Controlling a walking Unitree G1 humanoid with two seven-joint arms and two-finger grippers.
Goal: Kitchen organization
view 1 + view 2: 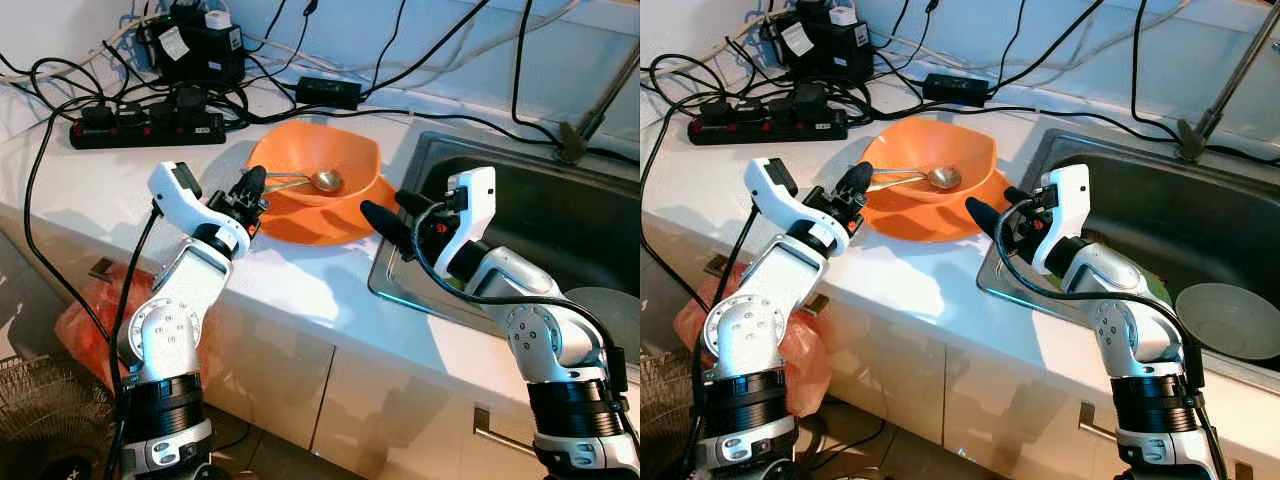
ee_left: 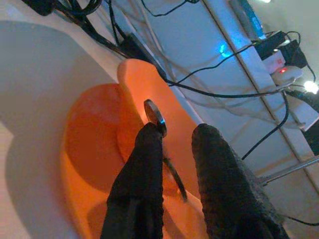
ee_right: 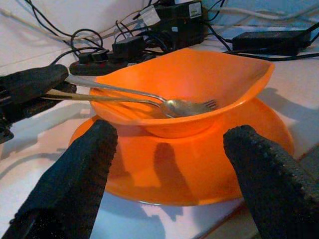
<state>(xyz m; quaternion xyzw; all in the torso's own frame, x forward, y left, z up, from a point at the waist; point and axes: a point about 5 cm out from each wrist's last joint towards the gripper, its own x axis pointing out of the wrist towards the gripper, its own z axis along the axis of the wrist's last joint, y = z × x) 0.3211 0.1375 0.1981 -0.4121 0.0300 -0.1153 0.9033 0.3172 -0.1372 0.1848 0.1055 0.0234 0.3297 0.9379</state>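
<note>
- Left gripper open around utensil handles [image 1: 285,181] over orange bowl [image 1: 330,160], which sits on orange plate [image 1: 310,225].
- Right gripper [image 1: 385,215] spread wide by plate, near worktop's [image 1: 90,190] sink [image 1: 560,215] edge.

Home kitchen: white counter [image 1: 300,270], steel sink [image 1: 560,215], tap [image 1: 600,95], cabinet fronts [image 1: 330,400] below.

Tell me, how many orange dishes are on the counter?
2. An orange bowl holding cutlery sits on an orange plate, on the white counter beside the sink. Others could be hidden beneath them.
</note>
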